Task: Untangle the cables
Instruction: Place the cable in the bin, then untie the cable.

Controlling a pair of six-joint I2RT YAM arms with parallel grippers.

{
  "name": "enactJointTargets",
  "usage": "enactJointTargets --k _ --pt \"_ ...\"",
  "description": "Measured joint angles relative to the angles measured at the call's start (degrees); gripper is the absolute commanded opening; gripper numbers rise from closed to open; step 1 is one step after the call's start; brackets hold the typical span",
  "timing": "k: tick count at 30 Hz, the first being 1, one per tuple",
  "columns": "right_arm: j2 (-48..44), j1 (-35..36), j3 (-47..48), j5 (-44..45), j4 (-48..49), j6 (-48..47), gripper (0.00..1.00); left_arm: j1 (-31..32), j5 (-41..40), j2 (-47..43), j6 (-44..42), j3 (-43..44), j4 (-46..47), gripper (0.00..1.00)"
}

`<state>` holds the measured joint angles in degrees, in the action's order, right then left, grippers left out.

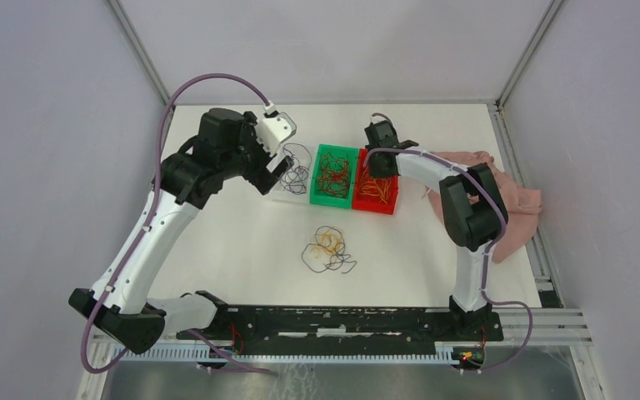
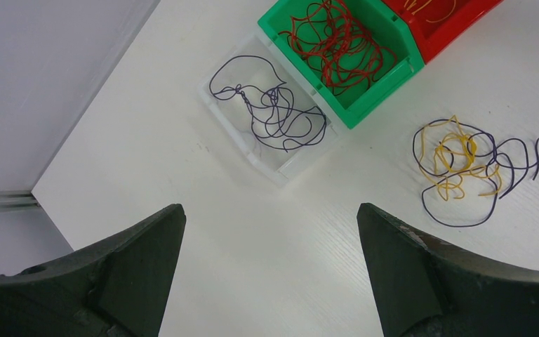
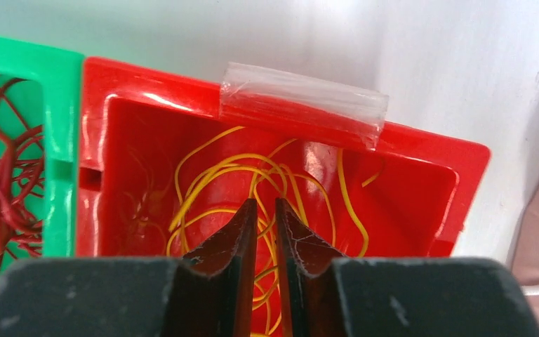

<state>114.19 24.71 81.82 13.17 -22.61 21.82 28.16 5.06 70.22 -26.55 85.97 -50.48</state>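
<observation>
A loose tangle of yellow and dark purple cables [image 1: 329, 248] lies on the white table in front of the bins; it also shows in the left wrist view [image 2: 467, 168]. Dark purple cables [image 2: 274, 116] lie in a clear bin [image 1: 286, 193]. Dark red cables [image 2: 333, 42] fill the green bin [image 1: 337, 148]. Yellow cables [image 3: 210, 175] lie in the red bin [image 3: 147, 77]. My left gripper [image 2: 270, 207] is wide open and empty, high above the table beside the clear bin. My right gripper [image 3: 265, 200] hangs over the red bin, jaws nearly together, gripping nothing.
The three bins stand side by side at the table's back middle. A pink cloth [image 1: 517, 200] lies at the right, under and behind my right arm. A clear tape strip [image 3: 302, 105] sits on the red bin's far rim. Metal frame posts border the table.
</observation>
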Motion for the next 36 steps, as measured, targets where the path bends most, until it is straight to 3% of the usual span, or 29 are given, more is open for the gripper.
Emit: enactJointTargets --k 4,8,10,15,22,31,36 --pt "1.01 -0.04 0.04 -0.61 0.26 -0.2 0.32 -0.15 0.04 0.0 -0.04 0.0 -0.17 0.99" --pt "-0.79 -0.09 0.46 -2.03 0.46 -0.04 0.58 -0.24 1.09 0.0 -0.04 0.0 -0.5 1.0" --pt "-3.67 -0.07 0.46 -2.78 0.07 -0.11 0.65 -0.42 1.6 0.0 -0.04 0.0 -0.59 0.99" --pt "-15.28 1.07 0.31 -1.62 -0.39 -0.72 0.69 -2.25 4.13 0.02 -0.04 0.0 -1.25 0.99" --pt "-31.21 8.26 -7.76 -1.55 -0.22 -1.11 0.65 -5.88 6.58 0.79 -0.09 0.0 -2.16 0.99" --pt "-36.52 27.32 -29.51 -7.63 0.11 0.66 0.63 -6.67 9.57 0.7 -1.05 -1.27 -2.49 0.99" --pt "-37.51 32.37 -37.31 -10.6 1.79 1.4 0.62 -6.67 11.52 0.7 -1.62 -2.32 -2.8 0.99"
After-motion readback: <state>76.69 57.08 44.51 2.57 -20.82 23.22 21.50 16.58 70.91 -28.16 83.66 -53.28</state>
